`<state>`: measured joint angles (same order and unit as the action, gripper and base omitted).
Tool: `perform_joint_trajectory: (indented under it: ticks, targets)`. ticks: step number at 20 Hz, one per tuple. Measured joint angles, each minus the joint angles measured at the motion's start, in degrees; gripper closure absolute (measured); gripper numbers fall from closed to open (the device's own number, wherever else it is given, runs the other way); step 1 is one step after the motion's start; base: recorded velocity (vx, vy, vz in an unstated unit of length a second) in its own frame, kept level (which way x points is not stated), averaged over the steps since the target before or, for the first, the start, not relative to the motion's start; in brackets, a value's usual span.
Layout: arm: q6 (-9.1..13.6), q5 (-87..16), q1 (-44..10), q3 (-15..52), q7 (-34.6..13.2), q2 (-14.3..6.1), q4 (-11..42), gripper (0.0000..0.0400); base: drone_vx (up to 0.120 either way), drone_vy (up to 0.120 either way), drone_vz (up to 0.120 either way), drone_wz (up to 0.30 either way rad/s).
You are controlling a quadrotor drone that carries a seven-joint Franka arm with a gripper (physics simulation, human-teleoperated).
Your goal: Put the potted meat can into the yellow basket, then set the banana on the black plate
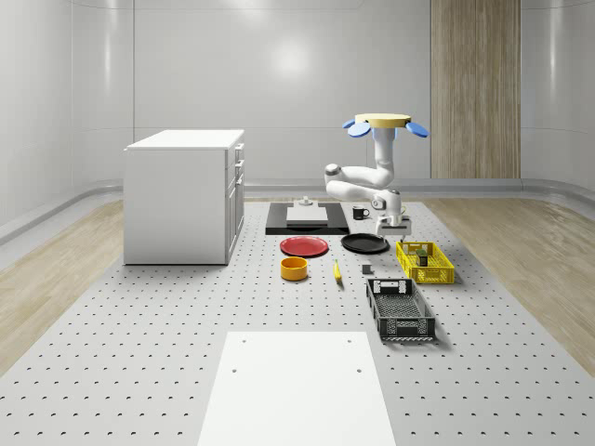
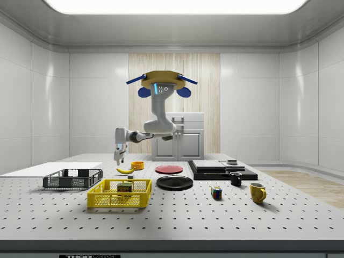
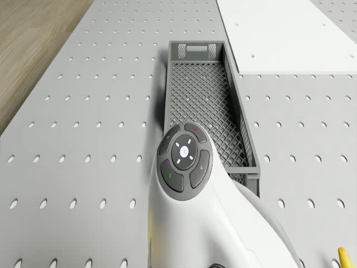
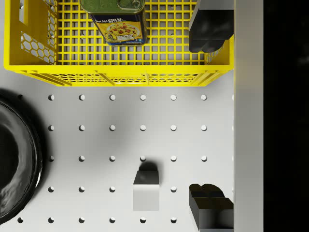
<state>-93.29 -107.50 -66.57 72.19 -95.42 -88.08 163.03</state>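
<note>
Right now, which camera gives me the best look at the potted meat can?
The wrist view: the potted meat can sits in the yellow basket, label readable. The side view shows it through the basket's mesh; the whole-scene view gives a dark speck.

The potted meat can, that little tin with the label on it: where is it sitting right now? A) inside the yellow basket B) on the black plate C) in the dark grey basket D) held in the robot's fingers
A: the potted meat can stands inside the yellow basket, seen in the wrist view and through the basket's mesh wall in the side view, with nothing gripping it.
</note>
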Motion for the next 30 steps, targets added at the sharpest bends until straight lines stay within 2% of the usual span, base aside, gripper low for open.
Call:
perform_joint_trajectory:
  ticks: [3,11,18,27,30]
  targets:
    - [0.01,0.00,0.00,0.00,0.00,0.01,0.00,0.0000,0.107,-0.120,0.000,0.000]
    - [0.03,-0.01,0.01,0.00,0.01,0.03,0.00,0.0000,0.000,-0.120,0.000,0.000]
    - [0.05,-0.02,0.02,-0.01,0.01,0.05,0.00,0.0000,0.000,-0.120,-0.114,0.000]
    - [0.07,-0.03,0.02,-0.01,0.02,0.07,0.00,0.0000,0.000,-0.120,-0.036,0.000]
    - [0.08,-0.03,0.03,-0.01,0.02,0.08,0.00,0.0000,0.107,-0.120,0.000,0.000]
